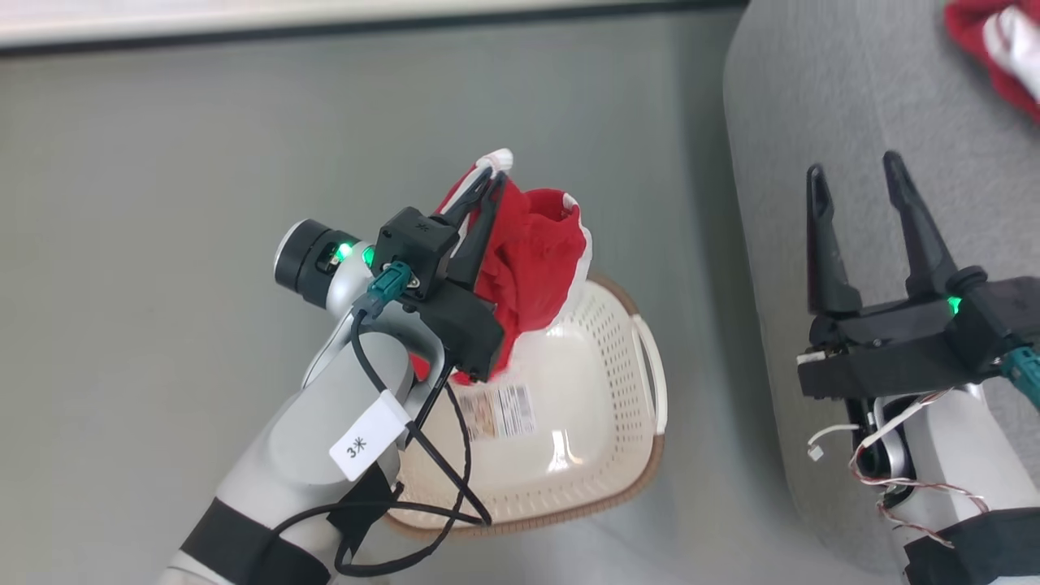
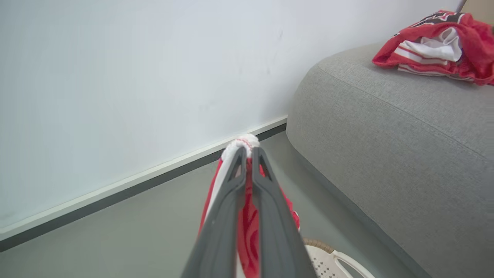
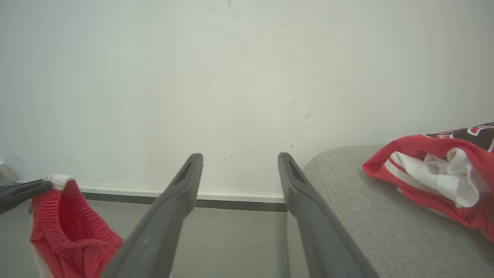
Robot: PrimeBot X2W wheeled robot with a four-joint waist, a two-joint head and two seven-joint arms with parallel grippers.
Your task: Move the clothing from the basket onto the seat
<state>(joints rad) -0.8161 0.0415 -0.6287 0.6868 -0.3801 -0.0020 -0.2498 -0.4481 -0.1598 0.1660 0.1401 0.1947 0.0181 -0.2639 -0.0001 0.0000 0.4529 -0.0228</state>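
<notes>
My left gripper (image 1: pixel 491 175) is shut on a red garment with white trim (image 1: pixel 532 260), which hangs from its fingertips above the far end of the cream basket (image 1: pixel 605 390). The left wrist view shows the same cloth (image 2: pixel 247 216) pinched between the closed fingers (image 2: pixel 227 216). The basket's floor is bare except for a label. My right gripper (image 1: pixel 853 175) stands open and empty over the grey seat (image 1: pixel 821 97). A second red and white jersey (image 1: pixel 995 49) lies on the seat beyond it, seen also as the jersey (image 3: pixel 436 181) in the right wrist view, right of the spread fingers (image 3: pixel 305 208).
Grey floor (image 1: pixel 203 162) lies to the left of the basket and between it and the seat. A white wall with a dark skirting strip (image 2: pixel 127 189) runs along the far side. Loose cables (image 1: pixel 439 479) hang from my left forearm over the basket's near rim.
</notes>
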